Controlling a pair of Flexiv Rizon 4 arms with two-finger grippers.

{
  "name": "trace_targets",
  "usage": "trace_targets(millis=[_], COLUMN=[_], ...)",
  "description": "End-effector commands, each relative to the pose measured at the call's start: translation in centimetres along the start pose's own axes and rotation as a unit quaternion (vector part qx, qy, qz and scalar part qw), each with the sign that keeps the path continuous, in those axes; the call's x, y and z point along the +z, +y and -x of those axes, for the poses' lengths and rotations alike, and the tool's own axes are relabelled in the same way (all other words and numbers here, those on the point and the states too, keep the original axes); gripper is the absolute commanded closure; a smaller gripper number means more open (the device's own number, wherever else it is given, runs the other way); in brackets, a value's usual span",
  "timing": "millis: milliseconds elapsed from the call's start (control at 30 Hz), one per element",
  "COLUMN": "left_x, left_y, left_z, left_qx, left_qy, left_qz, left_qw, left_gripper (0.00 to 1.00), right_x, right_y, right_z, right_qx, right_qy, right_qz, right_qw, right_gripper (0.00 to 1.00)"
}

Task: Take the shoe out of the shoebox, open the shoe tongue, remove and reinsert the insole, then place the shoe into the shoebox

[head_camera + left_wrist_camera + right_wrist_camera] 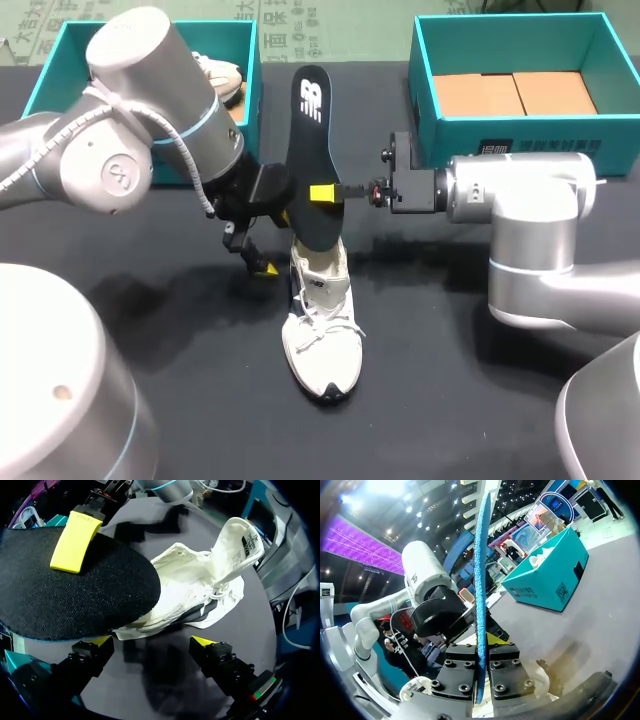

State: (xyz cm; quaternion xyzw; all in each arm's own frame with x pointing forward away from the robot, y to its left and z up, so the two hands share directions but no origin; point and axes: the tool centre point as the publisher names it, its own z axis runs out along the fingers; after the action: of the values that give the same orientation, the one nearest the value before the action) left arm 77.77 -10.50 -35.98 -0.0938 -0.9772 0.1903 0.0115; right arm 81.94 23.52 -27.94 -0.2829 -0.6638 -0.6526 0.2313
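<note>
Right arm (520, 200) comes in level from the side, wrist horizontal, w/ the right fingers (320, 192) clamped on the black insole (308, 140) about halfway up. The insole stands upright, toe end down just above the sneaker's opening. In the right wrist view it's edge-on, pinched between both fingers (501, 667), blue edge (481, 570) running straight out ahead of them.

Left arm (150, 130) reaches in from the other side, wrist angled down toward the tabletop (450, 400). Left fingers (265, 268) are spread wide, holding nothing, low beside the shoe's heel. In the left wrist view the white sneaker (200, 590) lies on its sole just ahead of the open fingers (102, 641), tongue pulled up, insole (75, 595) hanging over its heel end.

Sneaker (322, 320) sits mid-tabletop, below the right fingers. Teal shoebox (60, 60) behind the left arm has another shoe (215, 72) in it. A 2nd teal box (520, 40) sits beyond the right arm w/ cardboard (515, 93) inside.
</note>
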Motion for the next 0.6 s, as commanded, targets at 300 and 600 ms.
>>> trace_targets(millis=[300, 600], left_x=[0.86, 0.26], left_y=[-0.17, -0.07], left_z=[0.62, 0.61], left_qx=[-0.01, -0.011], left_qy=[-0.005, -0.004], left_qz=[-0.004, -0.022], left_qw=[1.0, 1.0], left_gripper=[0.0, 0.0], right_x=[-0.14, -0.26], right_y=[0.21, 0.23], right_z=[0.61, 0.76], right_qx=[-0.003, -0.011], right_qy=[0.01, 0.015], right_qz=[-0.003, 0.002], right_qw=[1.0, 1.0], right_gripper=[1.0, 1.0])
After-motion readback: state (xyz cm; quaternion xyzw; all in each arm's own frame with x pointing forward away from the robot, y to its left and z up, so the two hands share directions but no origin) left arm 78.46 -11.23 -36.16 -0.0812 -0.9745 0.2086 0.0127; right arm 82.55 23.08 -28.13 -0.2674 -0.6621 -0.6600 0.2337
